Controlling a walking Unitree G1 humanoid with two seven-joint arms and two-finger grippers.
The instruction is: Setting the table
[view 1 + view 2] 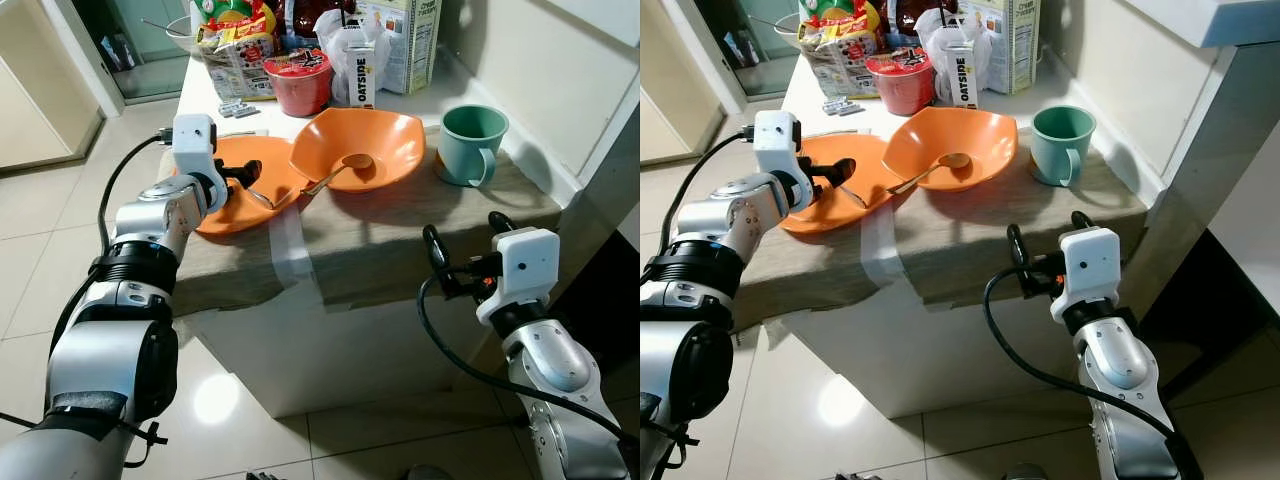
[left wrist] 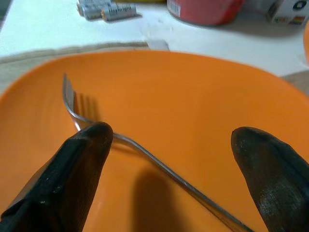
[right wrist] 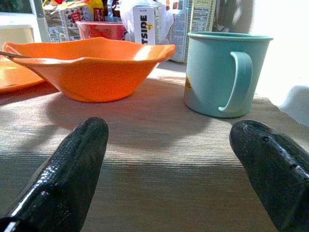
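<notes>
The left gripper [image 1: 243, 176] hovers over the orange plate [image 1: 236, 205] with its fingers spread, astride a fork [image 2: 145, 154] lying on the plate. Just beside the plate, an orange bowl [image 1: 385, 135] holds a spoon [image 1: 343, 170]. A green mug [image 1: 472, 145] stands near. The right gripper [image 1: 465, 245] waits released at the worktop [image 1: 380, 245] edge

on the cloth-covered table there is one orange plate [image 1: 235, 205], one orange bowl [image 1: 385, 140], one teal mug [image 1: 472, 145], one fork [image 2: 145, 154] and one spoon [image 1: 340, 170]. behind them stand one red cup of noodles [image 1: 298, 80], one oatside carton [image 1: 361, 72] and three small batteries [image 2: 104, 9].
</notes>
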